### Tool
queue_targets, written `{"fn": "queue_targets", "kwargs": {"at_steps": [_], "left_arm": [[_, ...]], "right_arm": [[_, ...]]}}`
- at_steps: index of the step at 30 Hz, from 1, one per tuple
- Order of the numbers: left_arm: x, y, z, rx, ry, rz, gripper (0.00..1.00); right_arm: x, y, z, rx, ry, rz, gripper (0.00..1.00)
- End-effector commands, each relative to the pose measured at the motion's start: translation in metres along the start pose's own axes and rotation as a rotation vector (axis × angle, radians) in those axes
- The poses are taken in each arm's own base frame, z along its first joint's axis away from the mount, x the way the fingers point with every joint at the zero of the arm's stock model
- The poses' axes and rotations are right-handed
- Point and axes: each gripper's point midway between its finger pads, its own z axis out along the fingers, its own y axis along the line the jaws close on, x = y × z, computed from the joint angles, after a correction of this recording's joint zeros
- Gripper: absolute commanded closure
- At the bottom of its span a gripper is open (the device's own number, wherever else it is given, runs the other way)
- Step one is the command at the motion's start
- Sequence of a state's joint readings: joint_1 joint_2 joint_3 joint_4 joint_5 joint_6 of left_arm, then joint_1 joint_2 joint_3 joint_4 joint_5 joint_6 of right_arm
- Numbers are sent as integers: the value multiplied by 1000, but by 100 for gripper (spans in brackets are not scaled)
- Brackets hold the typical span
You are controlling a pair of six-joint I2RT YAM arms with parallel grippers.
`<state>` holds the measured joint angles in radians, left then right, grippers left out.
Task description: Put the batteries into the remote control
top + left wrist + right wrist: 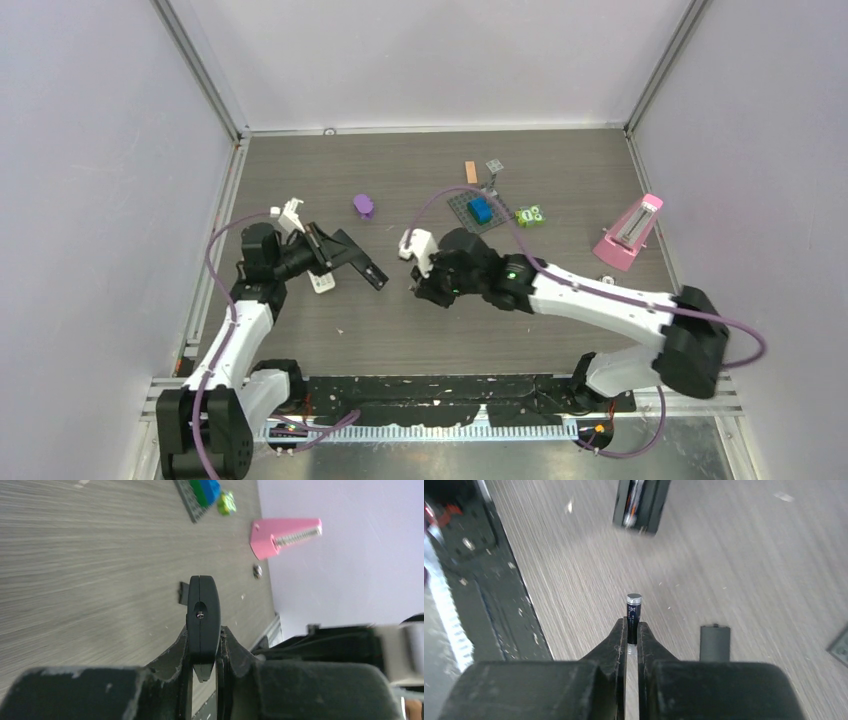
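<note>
The black remote control (350,258) is held off the table at the left, with my left gripper (318,250) shut on one end. In the left wrist view the remote control (202,612) stands edge-on, pinched in my left gripper (205,632). My right gripper (425,285) hovers right of the remote. In its wrist view, my right gripper (632,627) is shut on a dark battery (632,615), whose silvery end points away from the fingers. Ahead, the remote control (640,505) shows its open compartment with something thin inside. A dark flat cover (715,642) lies on the table beside my right fingers.
A small white object (322,283) lies under the left arm. Farther back are a purple piece (363,206), a grey baseplate (462,210) with a blue brick (480,210), a green toy (530,216), an orange strip (471,172) and a pink metronome (628,233). Walls close three sides.
</note>
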<state>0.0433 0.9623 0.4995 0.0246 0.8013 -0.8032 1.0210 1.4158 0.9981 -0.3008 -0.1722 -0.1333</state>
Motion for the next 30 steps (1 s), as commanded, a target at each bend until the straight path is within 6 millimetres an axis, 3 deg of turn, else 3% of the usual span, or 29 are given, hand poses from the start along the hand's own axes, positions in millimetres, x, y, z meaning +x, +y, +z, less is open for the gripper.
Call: {"fn": "queue_targets", "kwargs": {"at_steps": [1, 4, 12, 17, 23, 30], "left_arm": [[22, -45, 5, 232, 66, 107, 100], [35, -55, 9, 286, 74, 70, 100], [49, -80, 13, 390, 17, -83, 100], [55, -83, 13, 396, 5, -142, 100], [61, -82, 12, 395, 19, -180, 100], [64, -81, 11, 400, 29, -189, 100]], "right_arm": [[-57, -11, -48, 135, -286, 206, 95], [-71, -21, -76, 219, -270, 322, 95], [-64, -1, -83, 174, -89, 394, 95], [-52, 9, -82, 175, 9, 399, 95], [-52, 31, -73, 163, 66, 318, 94], [-51, 24, -62, 271, 102, 303, 95]]}}
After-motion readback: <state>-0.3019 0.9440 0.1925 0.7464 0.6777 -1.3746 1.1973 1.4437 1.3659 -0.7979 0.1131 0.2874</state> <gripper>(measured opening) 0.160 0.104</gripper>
